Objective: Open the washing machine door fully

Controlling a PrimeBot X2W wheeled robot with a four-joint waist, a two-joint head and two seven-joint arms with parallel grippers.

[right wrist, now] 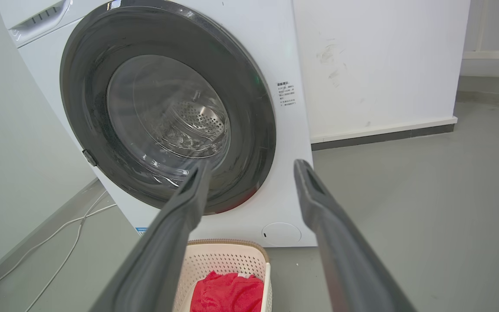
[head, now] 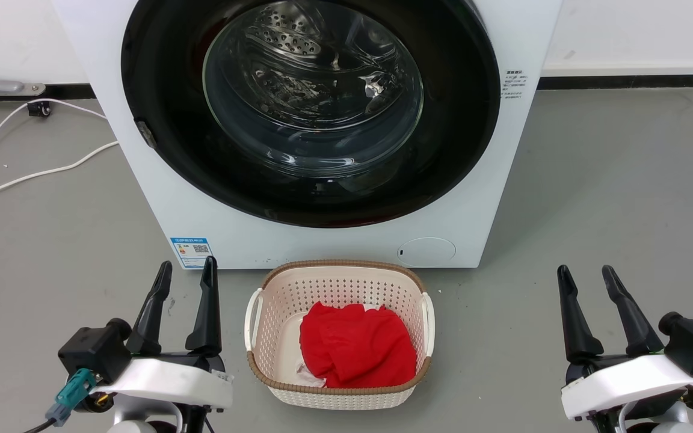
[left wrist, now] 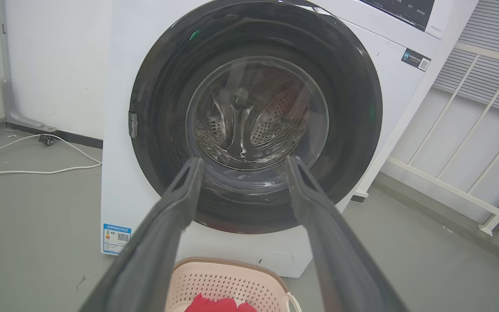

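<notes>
The white washing machine point(head: 491, 198) point(left wrist: 119, 130) point(right wrist: 288, 182) stands straight ahead on the floor. Its door point(head: 166, 78) point(left wrist: 154, 86) point(right wrist: 249, 117), a glossy black disc with a clear glass bowl at its centre, lies flat against the front, closed. A small grey latch piece sits on the door's left rim. My left gripper point(head: 189, 269) point(left wrist: 243, 161) rests open at the lower left, well short of the machine. At the lower right, my right gripper point(head: 585, 272) point(right wrist: 254, 164) is open too, with nothing between its fingers.
A cream perforated basket point(head: 339, 278) point(left wrist: 228, 277) point(right wrist: 228, 260) holding a red cloth point(head: 355, 352) sits on the floor just in front of the machine, between my grippers. White cables point(head: 15, 162) trail on the floor to the left. A white wall stands behind.
</notes>
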